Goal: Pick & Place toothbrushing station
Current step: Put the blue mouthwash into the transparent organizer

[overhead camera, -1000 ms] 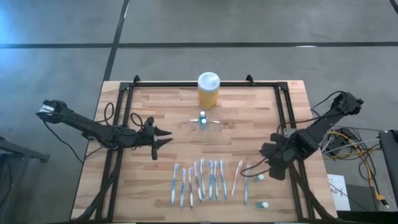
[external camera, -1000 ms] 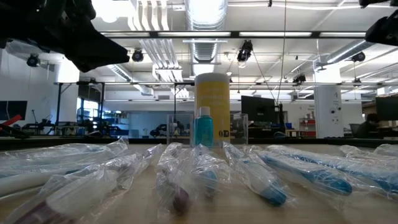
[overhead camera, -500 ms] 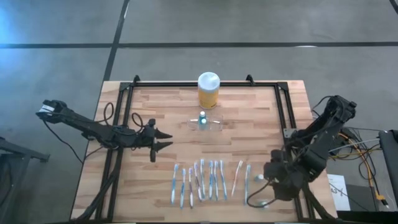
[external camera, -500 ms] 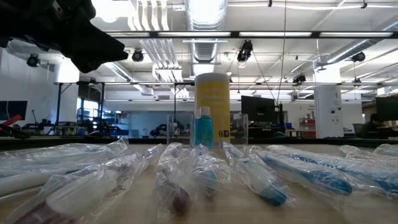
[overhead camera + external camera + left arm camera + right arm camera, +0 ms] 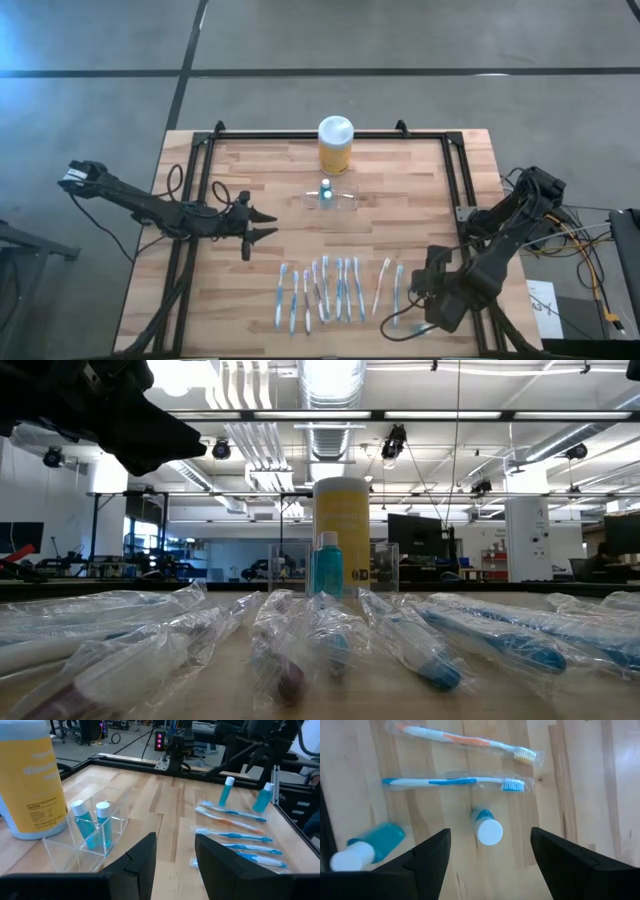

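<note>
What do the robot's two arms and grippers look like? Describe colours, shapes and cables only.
Both arms are dark, slim and jointed. The left gripper ends in two pointed black fingers; the right gripper has tapered black fingers. Black cables loop along the left arm.

I count one yellow jar [image 5: 335,144] with a white lid and one clear holder [image 5: 331,197] containing two small blue bottles [image 5: 90,822]. Two more blue bottles [image 5: 486,828] are near the right arm, both upright. Wrapped toothbrushes [image 5: 338,289] lie in a row, roughly nine, though overlapping wrappers prevent a firm count.
</note>
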Tool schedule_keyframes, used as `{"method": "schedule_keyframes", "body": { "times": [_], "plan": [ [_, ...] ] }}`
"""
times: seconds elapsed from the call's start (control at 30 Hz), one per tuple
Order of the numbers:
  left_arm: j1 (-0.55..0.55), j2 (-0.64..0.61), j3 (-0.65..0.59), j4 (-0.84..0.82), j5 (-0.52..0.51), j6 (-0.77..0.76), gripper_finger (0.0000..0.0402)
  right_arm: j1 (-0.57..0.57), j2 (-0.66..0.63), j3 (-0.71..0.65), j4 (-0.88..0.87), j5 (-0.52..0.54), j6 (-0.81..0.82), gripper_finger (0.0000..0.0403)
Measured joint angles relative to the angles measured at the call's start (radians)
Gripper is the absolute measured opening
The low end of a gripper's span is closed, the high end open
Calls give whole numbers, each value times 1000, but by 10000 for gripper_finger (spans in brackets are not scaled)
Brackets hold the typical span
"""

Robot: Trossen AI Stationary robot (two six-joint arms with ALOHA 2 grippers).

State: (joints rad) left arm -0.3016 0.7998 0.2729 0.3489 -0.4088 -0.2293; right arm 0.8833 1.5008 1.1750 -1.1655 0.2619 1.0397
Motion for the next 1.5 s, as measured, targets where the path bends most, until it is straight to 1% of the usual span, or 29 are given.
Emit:
{"method": "schedule_keyframes", "body": {
  "times": [0.2,0.33,0.5,0.63,0.77,0.93,1.3,1.5],
  "plan": [
    [0,0,0,2,0,-4,140,-8,-6,-39,39,-1,5,268],
    [0,0,0,1,0,-4,140,-16,-6,-82,99,-7,4,263],
    [0,0,0,1,0,-4,140,-18,-8,-125,101,-29,27,258],
    [0,0,0,1,0,-5,140,-18,-9,-145,112,-32,34,258],
    [0,0,0,1,0,-5,140,-18,-9,-167,175,-34,26,252],
    [-1,0,0,1,0,-5,140,-18,-9,-169,182,-34,26,243],
    [0,0,0,-6,0,-4,140,-18,-9,-172,192,-26,4,207],
    [0,0,0,-9,0,-4,140,-18,-9,-185,195,-24,4,172]
  ]
}}
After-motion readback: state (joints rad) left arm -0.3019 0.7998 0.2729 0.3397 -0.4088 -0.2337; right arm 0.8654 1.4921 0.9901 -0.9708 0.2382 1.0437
